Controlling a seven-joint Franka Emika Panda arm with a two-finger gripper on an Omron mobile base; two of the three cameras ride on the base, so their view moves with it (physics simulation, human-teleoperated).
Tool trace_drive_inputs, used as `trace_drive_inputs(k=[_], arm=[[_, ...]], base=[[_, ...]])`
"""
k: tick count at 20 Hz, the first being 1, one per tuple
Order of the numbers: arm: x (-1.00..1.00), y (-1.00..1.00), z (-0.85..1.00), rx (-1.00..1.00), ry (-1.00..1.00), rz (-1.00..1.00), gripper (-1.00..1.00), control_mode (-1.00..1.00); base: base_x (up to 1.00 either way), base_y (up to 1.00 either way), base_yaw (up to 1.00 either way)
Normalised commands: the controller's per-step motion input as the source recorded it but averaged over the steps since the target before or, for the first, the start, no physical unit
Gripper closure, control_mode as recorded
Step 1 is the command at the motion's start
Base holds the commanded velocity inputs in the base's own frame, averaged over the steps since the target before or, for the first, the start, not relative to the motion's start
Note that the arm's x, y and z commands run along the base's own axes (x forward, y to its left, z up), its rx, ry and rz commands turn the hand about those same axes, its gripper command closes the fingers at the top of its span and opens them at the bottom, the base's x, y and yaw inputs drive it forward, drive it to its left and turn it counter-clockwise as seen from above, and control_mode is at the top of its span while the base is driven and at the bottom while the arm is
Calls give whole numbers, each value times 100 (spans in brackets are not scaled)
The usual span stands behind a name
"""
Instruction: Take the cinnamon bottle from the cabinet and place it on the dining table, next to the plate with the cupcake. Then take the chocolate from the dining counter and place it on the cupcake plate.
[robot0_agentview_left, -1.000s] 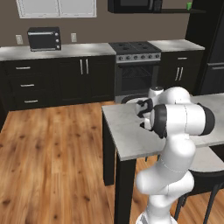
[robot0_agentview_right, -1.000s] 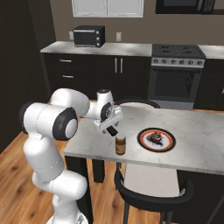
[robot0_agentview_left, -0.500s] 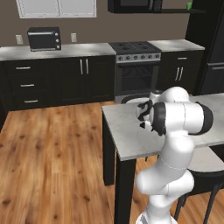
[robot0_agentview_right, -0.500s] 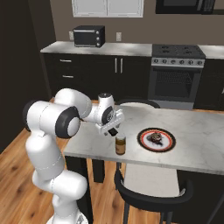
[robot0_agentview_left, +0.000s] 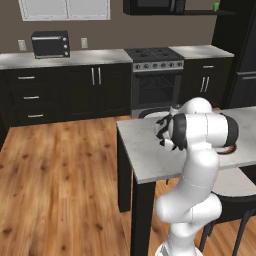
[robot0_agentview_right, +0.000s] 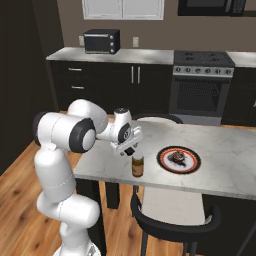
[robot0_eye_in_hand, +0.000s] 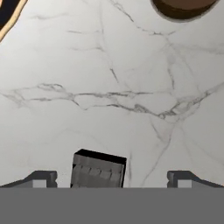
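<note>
In the right base view the cinnamon bottle (robot0_agentview_right: 137, 165) stands upright on the pale marble surface (robot0_agentview_right: 220, 160) of the dining table, near its front edge. The plate (robot0_agentview_right: 179, 159) lies at the bottle's 3 o'clock, near it but apart, with the dark cupcake (robot0_agentview_right: 177, 157) on its whitish centre. The end effector (robot0_agentview_right: 131, 150) hangs just above the surface at the bottle's 11 o'clock, close to the lid but not touching it, and points down at the marble.

In the hand view the two dark fingertips (robot0_eye_in_hand: 41, 178) stand far apart at the bottom, so the end effector is wide and holds nothing. Between them, nearer the 7 o'clock tip, lies the chocolate (robot0_eye_in_hand: 98, 169), a small ridged dark-grey block flat on the marble (robot0_eye_in_hand: 113, 96), touched by neither tip. At 1 o'clock in that view the round brown edge of the cinnamon bottle (robot0_eye_in_hand: 183, 8) shows; at 11 o'clock a dark rim with a tan border cuts the corner, most likely the plate (robot0_eye_in_hand: 8, 15).

In the left base view the arm's white body covers most of the end effector (robot0_agentview_left: 163, 135) over the surface (robot0_agentview_left: 142, 150).
</note>
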Motion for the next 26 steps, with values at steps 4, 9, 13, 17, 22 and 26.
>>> trace_drive_inputs(k=[4, 9, 13, 17, 22, 26], arm=[[8, 28, -23, 1, 0, -11, -100, -100], [1, 23, -25, 0, 0, -11, -100, -100], [5, 3, -18, 0, -1, -13, -100, -100], [11, 0, -10, 0, -3, -14, -100, -100], [14, 1, -34, 0, -2, -13, -100, -100], [11, 19, -63, 0, 0, -11, -100, -100]], base=[[0, 0, 0], [0, 0, 0], [0, 0, 0], [0, 0, 0], [0, 0, 0], [0, 0, 0]])
